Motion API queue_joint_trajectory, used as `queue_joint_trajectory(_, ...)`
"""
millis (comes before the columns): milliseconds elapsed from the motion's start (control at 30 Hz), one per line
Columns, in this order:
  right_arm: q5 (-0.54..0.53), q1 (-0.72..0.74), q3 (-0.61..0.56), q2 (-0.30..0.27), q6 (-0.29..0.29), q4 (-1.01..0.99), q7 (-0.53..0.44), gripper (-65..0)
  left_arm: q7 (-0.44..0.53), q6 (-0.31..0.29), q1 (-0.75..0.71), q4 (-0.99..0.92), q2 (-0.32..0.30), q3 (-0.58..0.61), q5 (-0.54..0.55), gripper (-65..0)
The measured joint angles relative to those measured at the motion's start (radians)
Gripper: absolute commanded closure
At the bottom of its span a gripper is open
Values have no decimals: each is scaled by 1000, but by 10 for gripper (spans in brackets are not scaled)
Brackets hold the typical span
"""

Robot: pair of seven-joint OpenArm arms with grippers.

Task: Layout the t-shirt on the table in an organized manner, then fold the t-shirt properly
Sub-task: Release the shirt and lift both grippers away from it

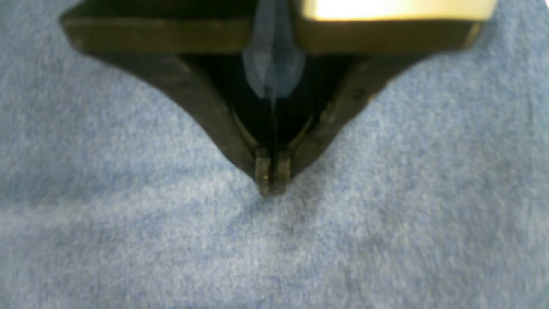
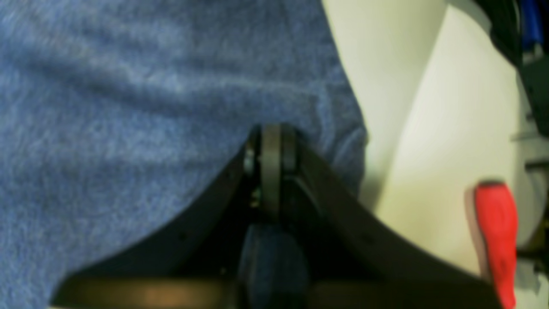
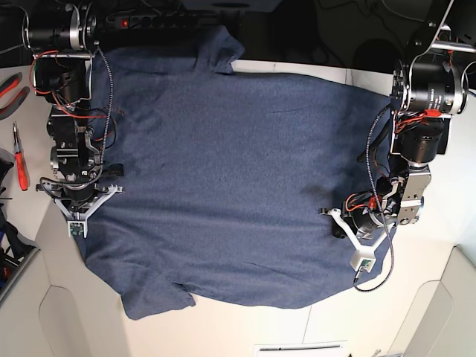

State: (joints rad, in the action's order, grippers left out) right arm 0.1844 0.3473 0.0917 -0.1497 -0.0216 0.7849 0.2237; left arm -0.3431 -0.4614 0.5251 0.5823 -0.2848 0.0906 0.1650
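T-shirt (image 3: 230, 186) lies spread across the table (image 3: 260, 323), plain side up, no lettering visible — sleeves toward the base view's left, mild wrinkles only. Left gripper (image 1: 272, 182) has its jaws closed together, tips resting on the fabric, the blue shirt below showing between them. Right gripper (image 2: 271, 148) is likewise closed at the shirt's edge; whether cloth is caught there is unclear. Recommendation: lift both corners evenly, keep the cloth taut — avoid dragging
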Motion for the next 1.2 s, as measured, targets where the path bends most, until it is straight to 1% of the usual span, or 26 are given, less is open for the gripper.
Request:
queue_joint_trajectory(67, 0, 55, 0, 0, 0, -59, -18, 0, -11, 10, 13, -2, 0, 0, -14, 0)
queue_joint_trajectory(133, 0, 97, 0, 0, 0, -102, -30, 0, -27, 41, 26, -5, 0, 0, -22, 0)
queue_joint_trajectory(167, -1, 114, 0, 0, 3, -116, -24, 0, -27, 64, 32, -6, 0, 0, -29, 0)
queue_joint_trajectory(233, -4, 143, 0, 0, 10, -130, 2, 0, -32, 84, 43, -9, -4, 0, -35, 0)
queue_joint_trajectory(300, -16, 161, 0, 0, 25, -133, 13, 0, -16, 89, 52, -10, -7, 0, -37, 0)
queue_joint_trajectory(433, -65, 168, 0, 5, 35, -134, -55, 0, 46, 88, 58, -9, -14, 0, -33, 0)
queue_joint_trajectory(500, -64, 166, 0, 5, 37, -106, -53, 0, 79, 87, 56, -10, -32, 0, -29, 0)
queue_joint_trajectory(533, -65, 166, 0, 5, 37, -89, -48, -22, 90, 88, 55, -10, -48, 1, -13, 0)
queue_joint_trajectory(567, -79, 165, 0, 3, 37, -64, -31, -94, 90, 105, 54, -8, -67, 0, 6, 0)
queue_joint_trajectory(600, -91, 161, 0, 2, 37, -31, -6, -149, 89, 149, 54, -2, -87, -5, 27, 0)
queue_joint_trajectory(633, -96, 156, 0, -1, 41, 3, 18, -173, 89, 198, 53, 7, -108, -18, 46, 0)
queue_joint_trajectory(667, -103, 148, 0, -8, 42, 42, 51, -175, 88, 229, 52, 16, -129, -35, 61, 0)
queue_joint_trajectory(733, -101, 116, 0, -25, 43, 140, 113, -174, 50, 235, 52, 33, -167, -89, 82, 0)
queue_joint_trajectory(767, -99, 93, 2, -36, 40, 196, 128, -173, 16, 219, 52, 40, -184, -121, 109, 0)
queue_joint_trajectory(800, -101, 65, 9, -47, 37, 256, 139, -173, -20, 167, 51, 46, -200, -159, 134, 0)
queue_joint_trajectory(833, -99, 33, 21, -58, 37, 319, 152, -173, -55, 96, 51, 50, -215, -195, 169, -3)
queue_joint_trajectory(900, -109, -27, 54, -79, 48, 439, 198, -169, -116, -43, 48, 54, -237, -269, 260, -90)
queue_joint_trajectory(933, -131, -60, 75, -88, 59, 495, 219, -169, -146, -108, 45, 54, -246, -306, 322, -133)
queue_joint_trajectory(967, -164, -92, 99, -96, 85, 545, 237, -169, -175, -159, 38, 55, -254, -340, 377, -168)
queue_joint_trajectory(1000, -198, -126, 127, -101, 127, 590, 251, -169, -215, -202, 28, 57, -263, -370, 438, -194)
queue_joint_trajectory(1033, -254, -162, 158, -104, 169, 631, 264, -169, -264, -229, 14, 58, -269, -400, 513, -210)
queue_joint_trajectory(1100, -389, -233, 224, -104, 283, 679, 315, -169, -364, -217, -18, 59, -269, -448, 655, -214)
queue_joint_trajectory(1200, -643, -330, 306, -101, 445, 696, 444, -169, -511, -221, -74, 58, -252, -462, 881, -214)
